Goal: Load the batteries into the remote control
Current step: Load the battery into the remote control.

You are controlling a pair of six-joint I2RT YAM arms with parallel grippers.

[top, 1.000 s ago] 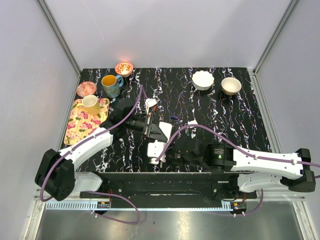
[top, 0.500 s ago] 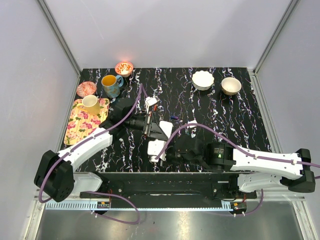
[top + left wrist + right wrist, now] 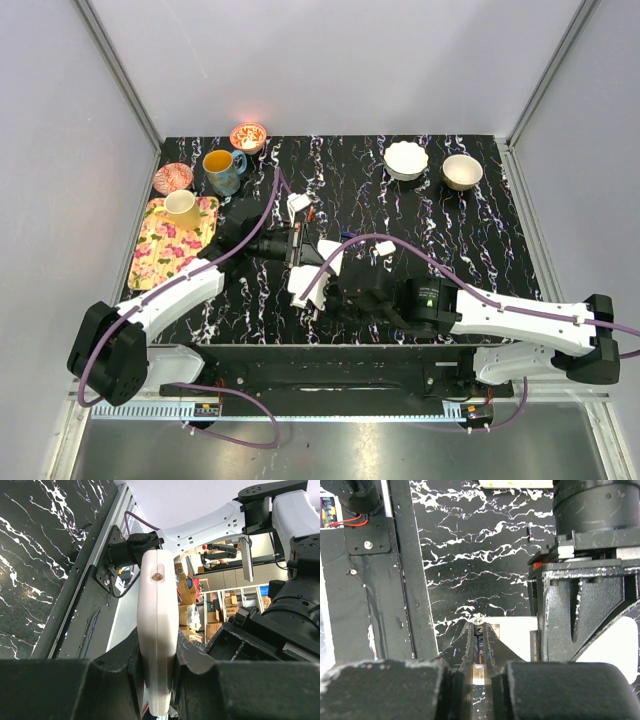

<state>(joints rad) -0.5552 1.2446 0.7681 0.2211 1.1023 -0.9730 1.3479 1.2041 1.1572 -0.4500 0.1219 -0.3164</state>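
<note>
Hanging over the desk [image 3: 480,230], the remote [image 3: 156,630] is clamped edge-on in the left jaws; a battery [image 3: 479,649] is pinched in the right jaws, just beside it.

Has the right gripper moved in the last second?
Yes. The right gripper, holding a battery, has gone left and away from the base rail, toward the remote.

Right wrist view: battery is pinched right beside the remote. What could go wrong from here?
1. The battery sits in just the tips of the right gripper; a skewed push could flick it out.
2. The left gripper holds the remote control by one end, so pressing may lever it loose.
3. Both grippers are crowded together; they might collide.
</note>
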